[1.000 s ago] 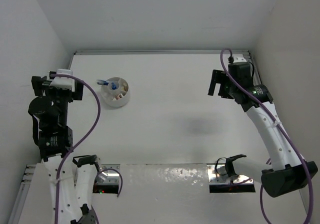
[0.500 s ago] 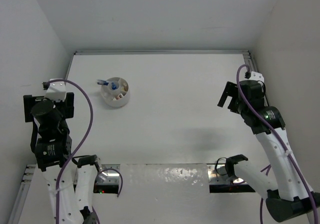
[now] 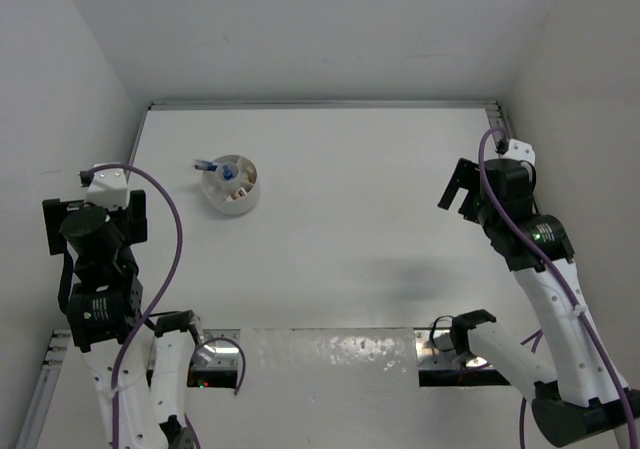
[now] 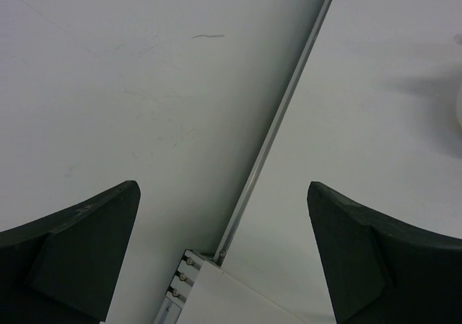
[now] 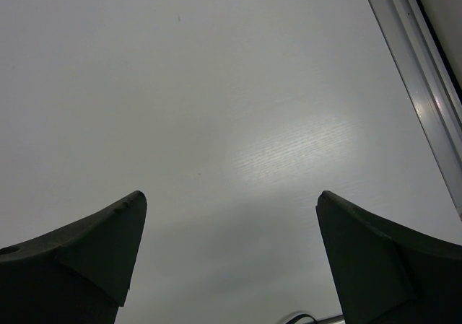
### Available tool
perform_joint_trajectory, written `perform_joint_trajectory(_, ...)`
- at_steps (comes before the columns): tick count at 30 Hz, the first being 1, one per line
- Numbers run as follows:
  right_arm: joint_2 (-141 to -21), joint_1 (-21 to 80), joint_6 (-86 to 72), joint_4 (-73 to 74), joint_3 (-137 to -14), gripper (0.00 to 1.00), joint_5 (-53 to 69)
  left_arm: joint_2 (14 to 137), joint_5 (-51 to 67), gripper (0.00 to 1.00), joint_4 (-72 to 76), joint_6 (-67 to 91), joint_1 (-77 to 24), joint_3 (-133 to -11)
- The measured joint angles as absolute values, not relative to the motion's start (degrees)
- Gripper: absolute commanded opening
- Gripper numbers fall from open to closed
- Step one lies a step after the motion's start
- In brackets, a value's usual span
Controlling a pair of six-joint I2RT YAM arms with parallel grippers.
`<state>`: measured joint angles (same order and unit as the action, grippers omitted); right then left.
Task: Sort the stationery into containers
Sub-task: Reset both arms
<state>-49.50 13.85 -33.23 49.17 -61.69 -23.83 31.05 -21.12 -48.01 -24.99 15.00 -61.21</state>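
The round white tub [image 3: 231, 183] stands at the back left of the table. It holds several small stationery items, among them a blue pen [image 3: 206, 165] that sticks out over its left rim and a blue-capped bottle [image 3: 229, 174]. My left gripper [image 3: 92, 221] is open and empty, raised at the table's left edge, well to the near left of the tub. Its view [image 4: 224, 259] shows the table's edge rail and, at the right, a sliver of the tub. My right gripper [image 3: 457, 193] is open and empty at the right side, with only bare table between its jaws [image 5: 227, 259].
White walls enclose the table on the left, back and right. A metal rail [image 4: 278, 118] runs along the left edge and another [image 5: 415, 64] along the right edge. Two metal base plates [image 3: 462, 359] with cables sit at the near edge.
Both arms have drawn back toward the near edge and outward. The left gripper moved from beside the tub toward the near edge. The right gripper moved right and nearer.
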Motion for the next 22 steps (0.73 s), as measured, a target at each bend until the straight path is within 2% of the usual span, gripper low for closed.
perform_joint_trajectory(6, -50.22, 13.85, -33.17, 48.53, -61.69, 0.99, -23.75, 28.08, -23.24, 1.00, -50.26, -26.22, 15.00, -60.86)
perform_joint_trajectory(12, -50.22, 13.85, -32.77, 48.16, -60.86, 0.99, -23.55, 18.61, -27.53, 1.00, -55.99, -28.53, 14.66, -52.42)
perform_joint_trajectory(22, -50.33, 14.50, -32.91, 48.05, -60.64, 0.99, -23.55, 17.82, -27.53, 1.00, -59.68, -28.42, 15.05, -51.68)
